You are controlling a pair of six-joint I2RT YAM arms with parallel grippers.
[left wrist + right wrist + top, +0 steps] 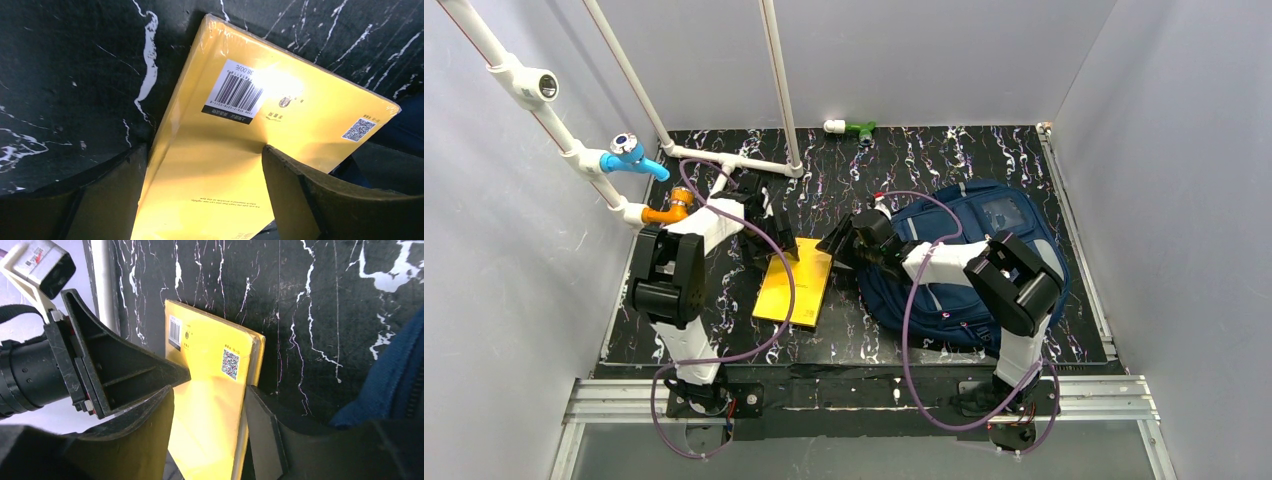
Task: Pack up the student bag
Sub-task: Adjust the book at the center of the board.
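Two robot arms are working a yellow shrink-wrapped book (796,285) from both sides on the black marbled table (874,160). The student bag (954,305), a navy backpack, is lying at about 3 o'clock on the table, just beside the book's right edge and partly under the right arm.

The left gripper (771,240) is reaching in at the book's 11 o'clock corner. In its wrist view the jaws are standing wide apart. One finger (110,200) is sitting outside the long left edge and the other (320,200) is lying over the yellow cover, so that edge is running between them. The right gripper (839,245) is meeting the book at its 1 o'clock corner. Its jaws are also standing apart and are straddling the right edge near the printed square code. Neither pair is showing a firm pinch, and whether any pad is touching the wrap cannot be told.

The pairing looks deliberate: a thin, slick book lying flat offers little to pinch from above, so each arm is taking an opposite edge, likely to tip it up. The book is not yet in the bag, and the bag's opening is not showing in any of the views. The glossy film could let the book slip once it is raised
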